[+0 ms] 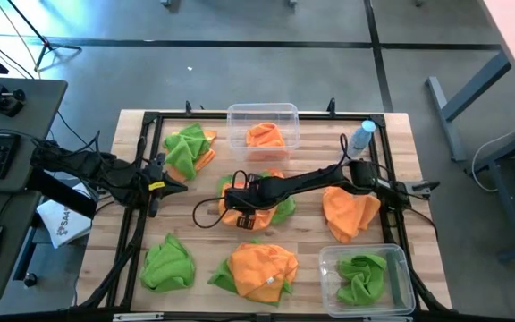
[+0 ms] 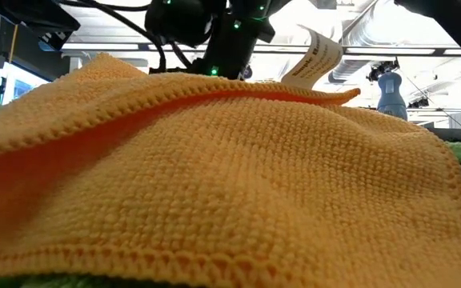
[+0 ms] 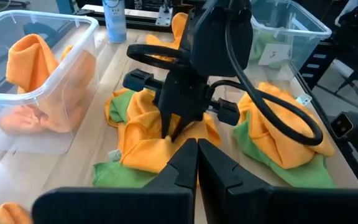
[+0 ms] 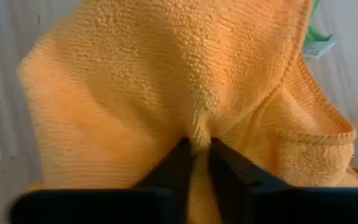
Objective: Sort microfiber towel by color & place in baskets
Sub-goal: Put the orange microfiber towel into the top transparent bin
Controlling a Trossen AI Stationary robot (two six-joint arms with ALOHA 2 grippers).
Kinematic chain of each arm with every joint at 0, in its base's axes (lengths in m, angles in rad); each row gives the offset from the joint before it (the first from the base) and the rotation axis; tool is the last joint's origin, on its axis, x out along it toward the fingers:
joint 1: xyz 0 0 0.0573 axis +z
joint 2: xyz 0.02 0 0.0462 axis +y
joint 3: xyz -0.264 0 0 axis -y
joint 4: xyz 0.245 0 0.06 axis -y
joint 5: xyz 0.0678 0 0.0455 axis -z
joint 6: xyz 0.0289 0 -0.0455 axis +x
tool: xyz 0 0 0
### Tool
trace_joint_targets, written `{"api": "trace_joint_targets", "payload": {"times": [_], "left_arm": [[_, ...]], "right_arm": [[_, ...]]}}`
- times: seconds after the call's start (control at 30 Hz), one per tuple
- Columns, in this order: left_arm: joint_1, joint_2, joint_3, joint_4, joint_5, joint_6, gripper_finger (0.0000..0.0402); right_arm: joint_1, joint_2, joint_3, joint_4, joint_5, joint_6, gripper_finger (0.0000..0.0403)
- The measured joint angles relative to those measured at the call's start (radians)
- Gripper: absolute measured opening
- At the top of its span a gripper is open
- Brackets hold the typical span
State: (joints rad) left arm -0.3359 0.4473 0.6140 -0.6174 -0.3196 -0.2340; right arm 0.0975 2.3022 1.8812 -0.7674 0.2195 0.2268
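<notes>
Orange towel (image 4: 166, 81) pinched in right gripper (image 4: 194, 149) mid-table; left gripper (image 3: 197, 163) closed, empty

One basket (image 1: 263, 112) behind the towels (image 1: 256, 207), another (image 1: 401, 259) front-right.

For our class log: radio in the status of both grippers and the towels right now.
Right gripper pinching orange towel at table centre. Left gripper shut, waiting at left edge. Far basket holds orange, near basket green. Green cloth lies under the gripped one.
</notes>
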Motion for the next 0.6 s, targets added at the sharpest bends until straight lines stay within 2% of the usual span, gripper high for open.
{"api": "trace_joint_targets", "payload": {"times": [0.07, 0.17, 0.33, 0.6], "left_arm": [[0.0, 0.0, 0.0, 0.0, 0.013, 0.0, 0.0], [0.0, 0.0, 0.0, 0.0, 0.023, -0.007, 0.0], [0.0, 0.0, 0.0, 0.0, 0.023, -0.026, 0.0], [0.0, 0.0, 0.0, 0.0, 0.023, -0.034, 0.0]], "right_arm": [[0.0, -0.005, 0.0, -0.007, -0.003, 0.001, 0.001], [0.0, -0.032, 0.0, -0.029, -0.021, 0.045, 0.0019], [0.005, -0.122, 0.0, -0.063, -0.027, 0.069, 0.0005], [0.008, -0.31, 0.0, -0.116, 0.046, 0.061, 0.0002]]}}
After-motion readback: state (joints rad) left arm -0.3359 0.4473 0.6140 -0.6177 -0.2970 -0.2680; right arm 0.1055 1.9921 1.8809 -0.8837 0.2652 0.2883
